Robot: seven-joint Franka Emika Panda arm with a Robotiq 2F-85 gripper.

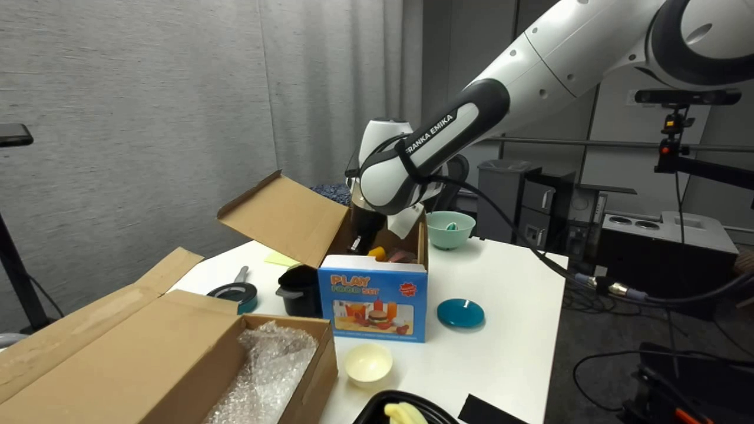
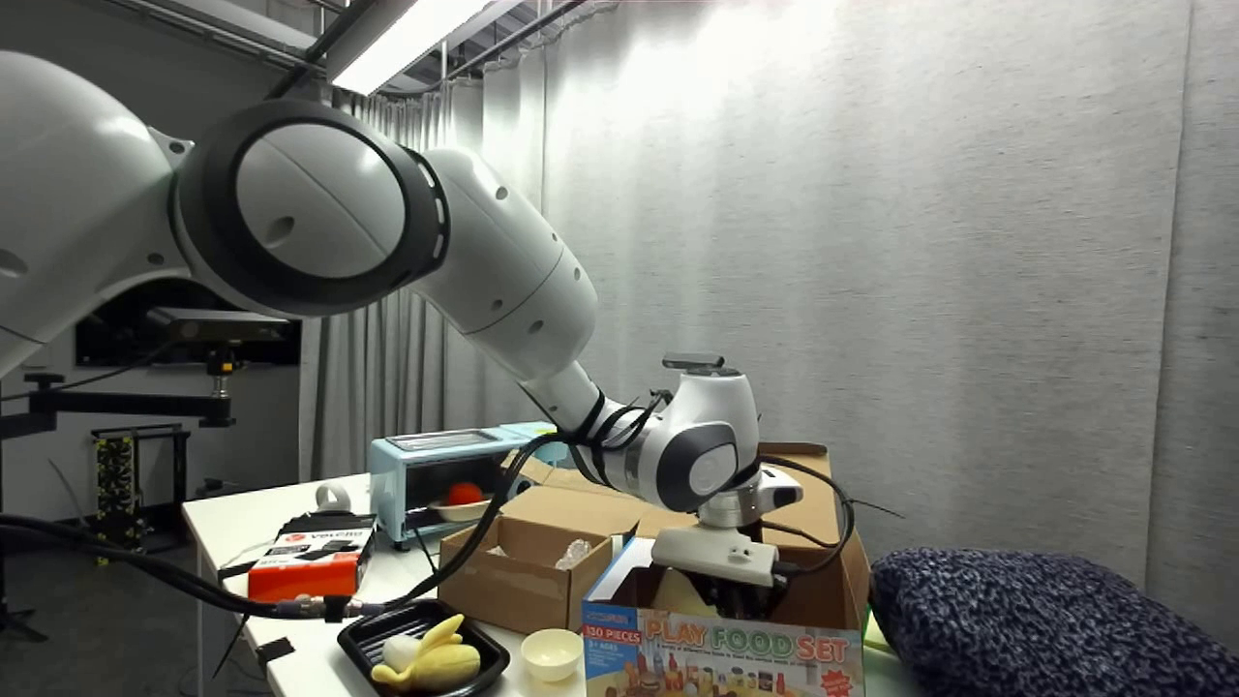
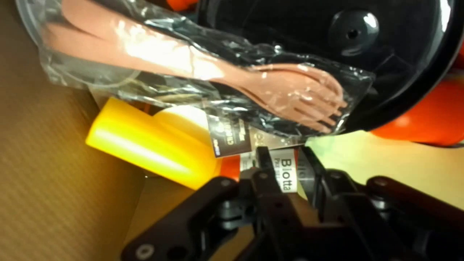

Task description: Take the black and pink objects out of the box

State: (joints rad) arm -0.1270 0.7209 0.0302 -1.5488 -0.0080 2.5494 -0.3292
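Note:
The brown cardboard box (image 1: 288, 218) is the play food box itself, with a long flap raised; it shows in an exterior view (image 2: 806, 503) too, and its wall fills the left of the wrist view (image 3: 54, 174). Inside, pink forks (image 3: 297, 94) lie in a clear plastic bag, partly over a round black shiny dish or lid (image 3: 366, 54). My gripper (image 3: 284, 148) points down inside the box, fingers apart with a narrow gap, just below the fork tines in the wrist view. A "Blotta" label shows through the gap. In an exterior view the gripper (image 1: 357, 244) is partly visible above the contents.
Also inside are a yellow cylinder (image 3: 152, 145), orange items (image 3: 427, 112) and a pale green-yellow thing (image 3: 384, 163). The box has the play food print on its front. Around it are a black pot (image 1: 300, 294), a teal plate (image 1: 460, 312) and a bubble-wrap carton (image 1: 306, 377).

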